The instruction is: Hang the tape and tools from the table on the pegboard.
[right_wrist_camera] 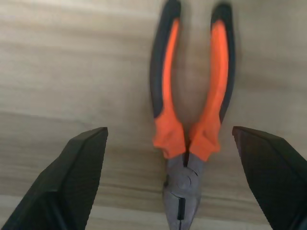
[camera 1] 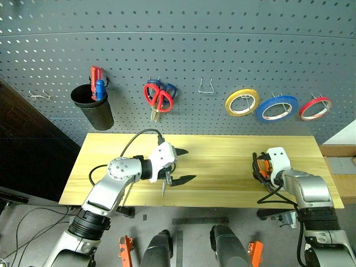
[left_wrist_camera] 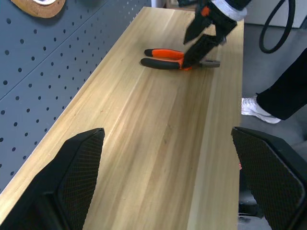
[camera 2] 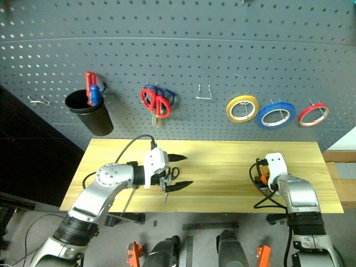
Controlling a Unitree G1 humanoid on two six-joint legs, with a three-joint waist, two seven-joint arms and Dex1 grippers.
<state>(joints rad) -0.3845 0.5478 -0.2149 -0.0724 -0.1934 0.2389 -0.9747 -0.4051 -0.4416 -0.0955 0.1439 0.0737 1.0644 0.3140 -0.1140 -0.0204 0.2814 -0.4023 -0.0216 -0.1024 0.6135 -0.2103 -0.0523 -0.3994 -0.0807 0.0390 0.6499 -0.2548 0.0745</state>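
Right claw (right_wrist_camera: 175, 177) angled down over pliers (right_wrist_camera: 192, 120) on bench (camera 1: 222, 161), fingers apart, left claw (camera 1: 182, 165) level, fingers apart

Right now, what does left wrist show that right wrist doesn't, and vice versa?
Left wrist alone: the pegboard running along the table's far edge, the right gripper poised open over the pliers, and a person's dark trouser leg and white shoe past the table's end. Right wrist alone: a close look at the pliers' grey head and pivot, lying between its own open fingers. Both: the orange-and-black pliers flat on the table, not gripped.
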